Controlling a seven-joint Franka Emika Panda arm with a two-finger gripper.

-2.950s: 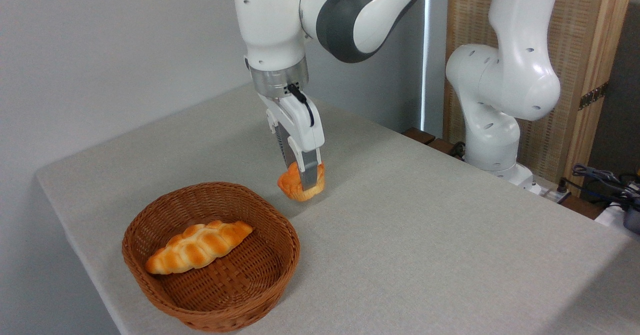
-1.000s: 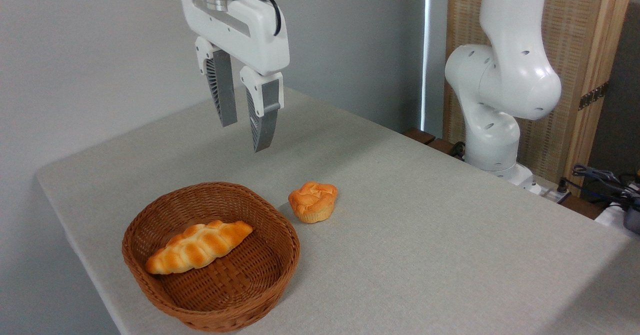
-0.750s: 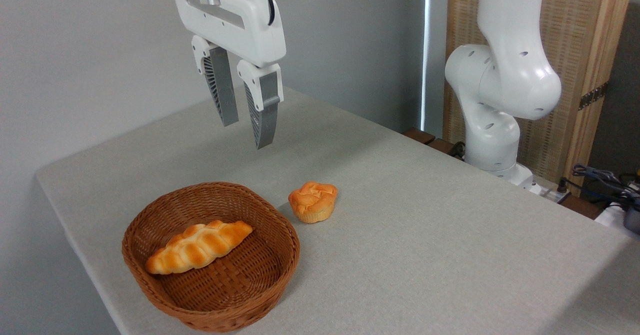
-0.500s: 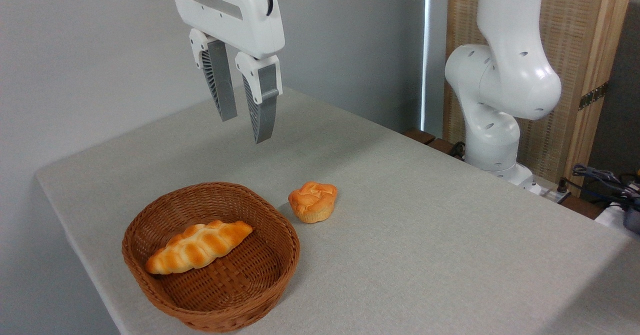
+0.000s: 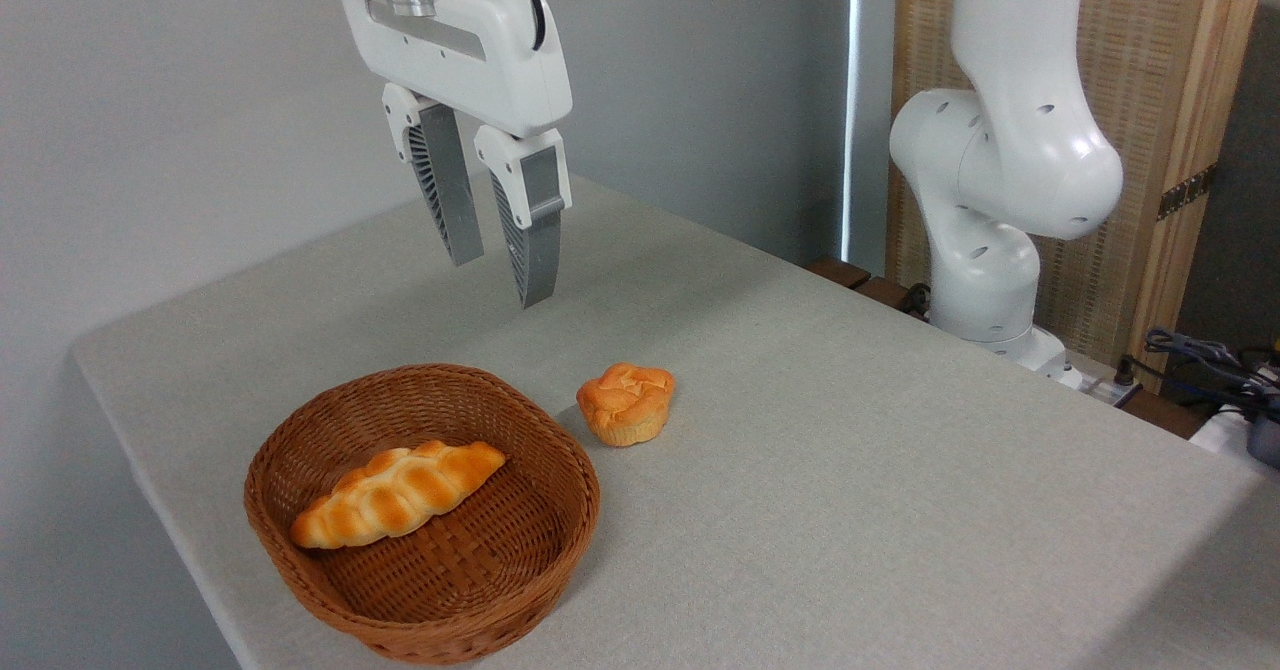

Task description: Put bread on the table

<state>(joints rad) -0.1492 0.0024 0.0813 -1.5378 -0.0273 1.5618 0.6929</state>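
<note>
The bread (image 5: pixel 626 403), a small orange-golden bun with a lumpy top, rests upright on the light grey table (image 5: pixel 800 470), just right of the basket. My gripper (image 5: pixel 502 280) hangs well above the table, up and to the left of the bun. Its grey fingers (image 5: pixel 535 250) are spread apart with nothing between them.
A brown wicker basket (image 5: pixel 545 535) stands near the table's front left corner and holds a long braided loaf (image 5: pixel 398 492). The arm's white base (image 5: pixel 985 280) rises at the table's far right edge, with cables (image 5: pixel 1200 355) beyond it.
Three seconds ago the gripper was shut on the bun just above the table. It has since let go and risen; over the last half second it dipped slightly.
</note>
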